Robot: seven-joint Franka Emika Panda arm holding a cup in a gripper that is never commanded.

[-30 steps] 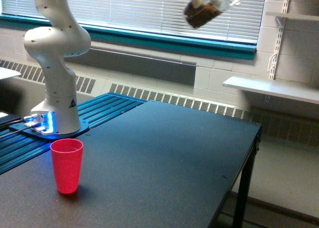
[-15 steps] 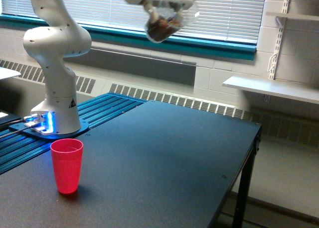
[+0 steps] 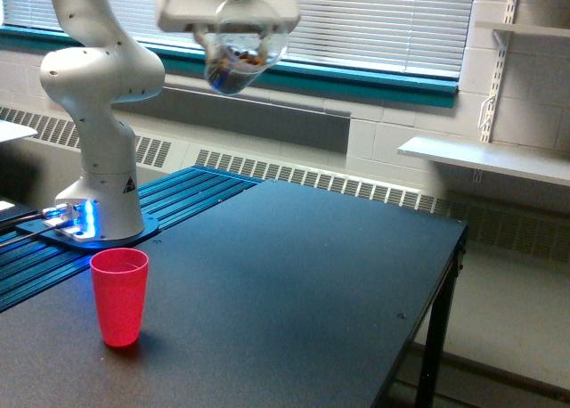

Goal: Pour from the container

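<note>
we see the gripper (image 3: 239, 36) high in the exterior view, near the top edge, clenched around the clear container (image 3: 237, 59). the container hangs just below the white hand, in front of the window blinds (image 3: 374, 20), well above the black table (image 3: 294, 292). it looks tilted, its open mouth turned toward us, though blur keeps us from fixing the exact angle. brownish contents with a touch of blue show through its wall near the lower part; we cannot tell what they are.

the red cup (image 3: 119, 296) stands upright on the table, near the table's edge on the exterior view's left, well apart from the container and far below it. the container sits to the exterior view's right of the cup's line, not directly over it.

the arm's white base (image 3: 100, 181) stands behind the cup on a blue ribbed platform (image 3: 178, 199), with blue light glowing at its foot. a white shelf (image 3: 485, 159) runs along the wall on the exterior view's right.
</note>
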